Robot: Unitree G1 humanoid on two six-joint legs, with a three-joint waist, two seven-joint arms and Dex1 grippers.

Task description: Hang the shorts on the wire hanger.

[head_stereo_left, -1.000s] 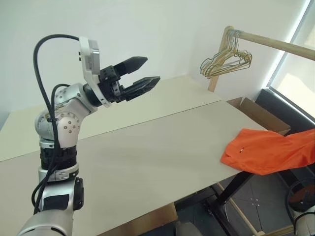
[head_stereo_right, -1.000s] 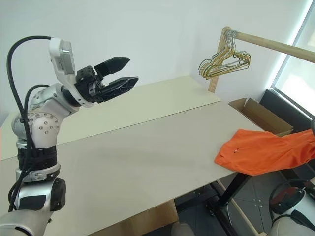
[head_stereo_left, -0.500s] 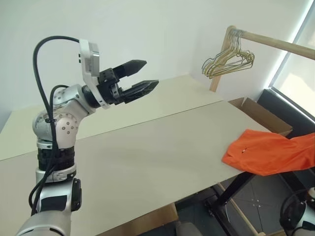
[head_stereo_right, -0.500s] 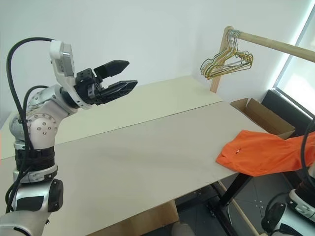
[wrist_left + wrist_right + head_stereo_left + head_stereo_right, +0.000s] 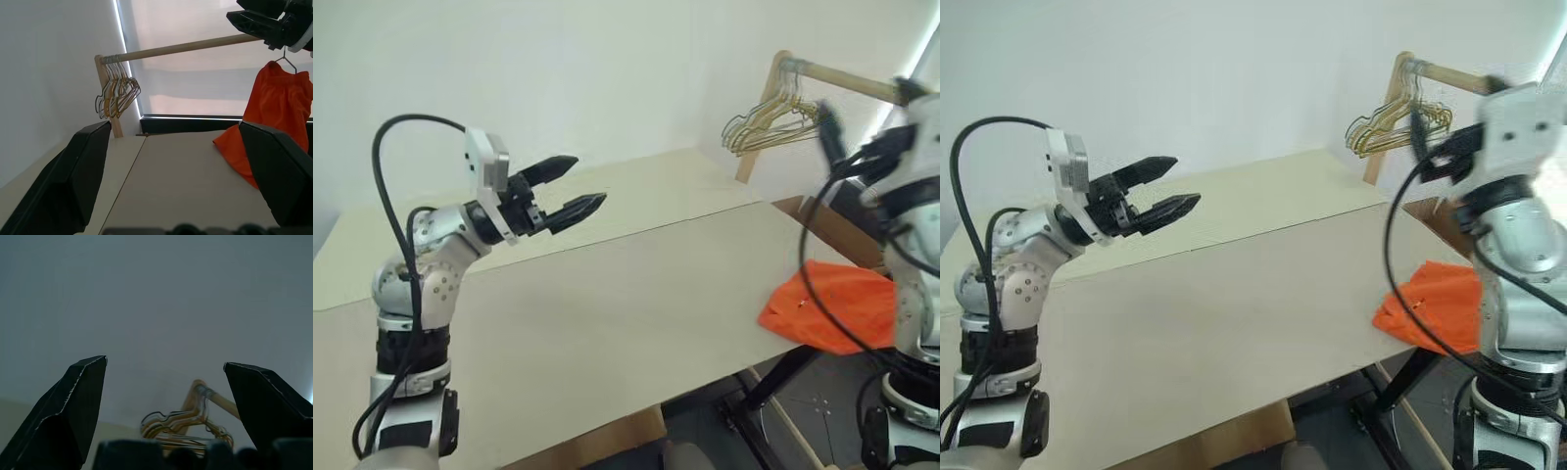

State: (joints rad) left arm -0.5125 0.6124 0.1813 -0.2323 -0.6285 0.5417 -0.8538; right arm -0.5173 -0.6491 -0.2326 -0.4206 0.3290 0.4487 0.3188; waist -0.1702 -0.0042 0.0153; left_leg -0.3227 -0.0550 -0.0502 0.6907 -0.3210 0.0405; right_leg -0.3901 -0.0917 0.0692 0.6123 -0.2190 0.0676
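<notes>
The orange shorts lie over the table's right edge, and the far part rises off the table. In the left wrist view the shorts hang down from a thin wire hook, the wire hanger, just under the wooden rod. My right gripper is open and empty, raised at the right in front of the rod and above the shorts, pointing toward the bunch of hangers. My left gripper is open and empty, held high over the left part of the table, far from the shorts.
A bunch of pale gold wire hangers hangs at the post end of the wooden rod. A cardboard box sits beyond the table's right end. The long beige table stretches between my arms.
My right arm has swung up from the lower right into view and now stands in front of the shorts. The left gripper has sunk a little, still open.
</notes>
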